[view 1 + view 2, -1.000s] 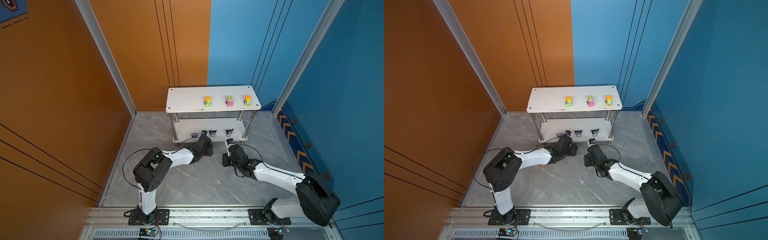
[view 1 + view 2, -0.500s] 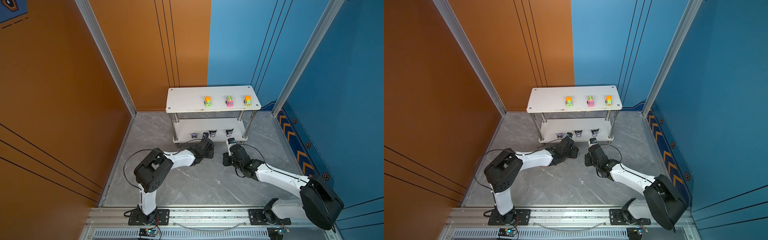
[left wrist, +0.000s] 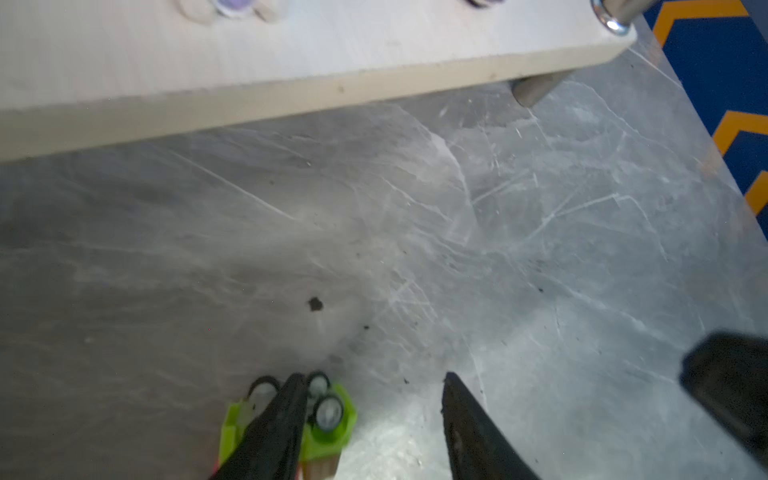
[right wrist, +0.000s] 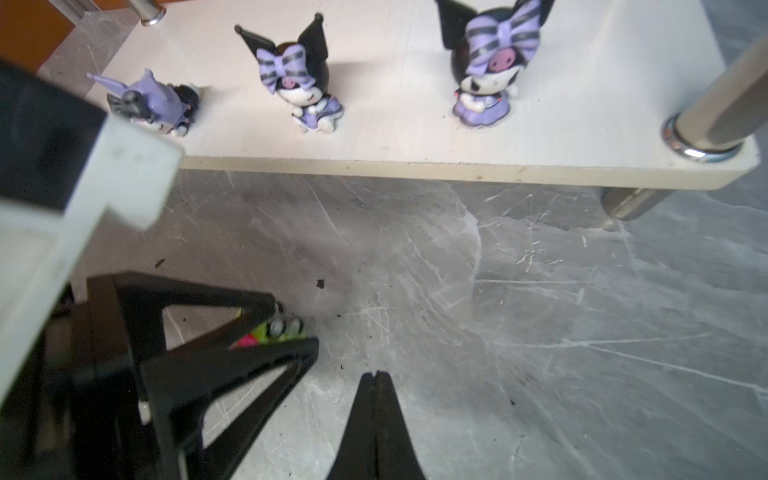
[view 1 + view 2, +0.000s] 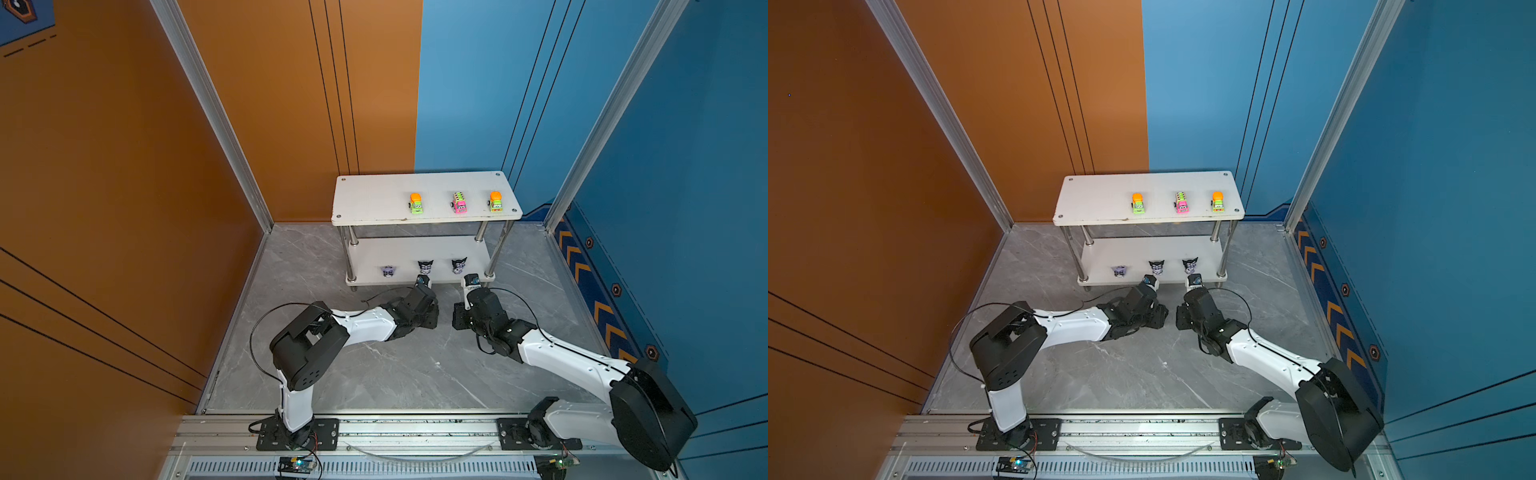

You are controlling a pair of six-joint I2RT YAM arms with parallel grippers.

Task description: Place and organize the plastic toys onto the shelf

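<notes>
Shelf [image 5: 374, 199]: at 12 o'clock of both arms. Cars go on the upper tier and figurines on the lower, so sorting looks to be by kind.
Upper tier: green-orange car [image 5: 416, 203], pink car [image 5: 459, 203] and second green-orange car [image 5: 495, 201] sit in a row from centre toward 3 o'clock. The 9 o'clock end is bare, likely kept for the cars outstanding.
Lower tier [image 4: 395, 137]: the 9 o'clock figurine [image 4: 156, 104] lies toppled. The middle figurine [image 4: 301, 79] and 3 o'clock figurine [image 4: 488, 70] stand upright.
Green car [image 3: 328, 415]: on the floor at 6 o'clock of the lower tier, wheels turned up.
Left gripper [image 3: 372, 376]: fingers spread, one finger across the car. Bare floor shows between the car and the other finger, so no pinch yet. Whether that finger touches the toy is hidden.
Right gripper [image 4: 376, 376]: at 3 o'clock of the left, fingers pressed together, empty, clear of the pick.
Step judged: closing on the green car, which may need righting before it is shelved.
</notes>
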